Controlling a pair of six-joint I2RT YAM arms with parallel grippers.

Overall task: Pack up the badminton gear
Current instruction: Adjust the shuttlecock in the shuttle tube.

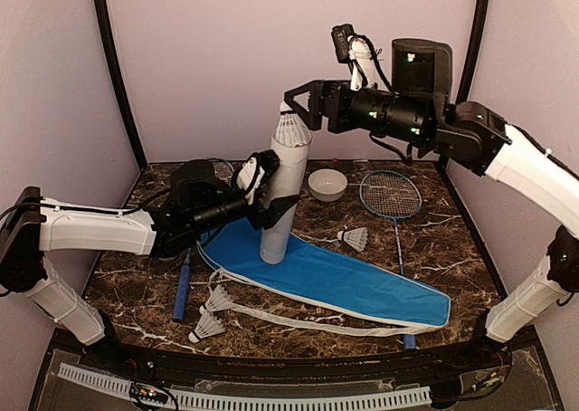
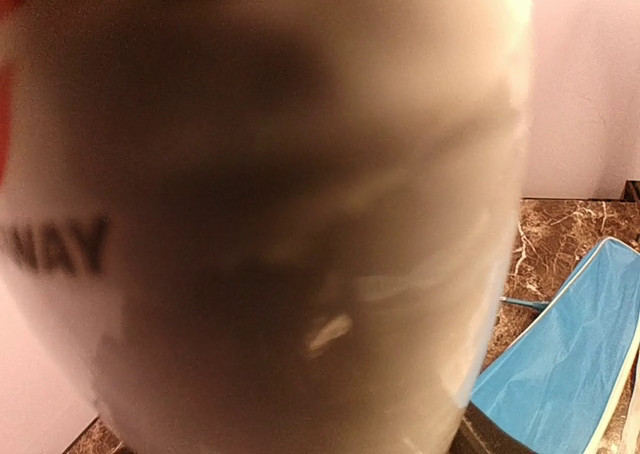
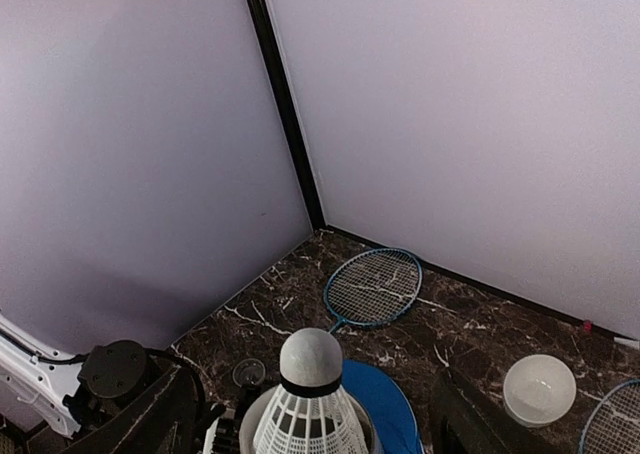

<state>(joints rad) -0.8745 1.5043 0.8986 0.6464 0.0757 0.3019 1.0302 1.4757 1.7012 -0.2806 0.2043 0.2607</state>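
Left hand clamps the long white tube upright on the blue white-trimmed racket cover; a white feather shuttlecock sits cork-up in its mouth. Right hand hovers above, spread wide.

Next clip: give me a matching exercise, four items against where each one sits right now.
1 tube
2 bowl
3 racket cover
4 topmost shuttlecock

A lying flat on the table
B gripped upright by the left end effector
C poking from the tube's mouth
D standing next to the racket head

Pairs: 1-B, 2-D, 3-A, 4-C
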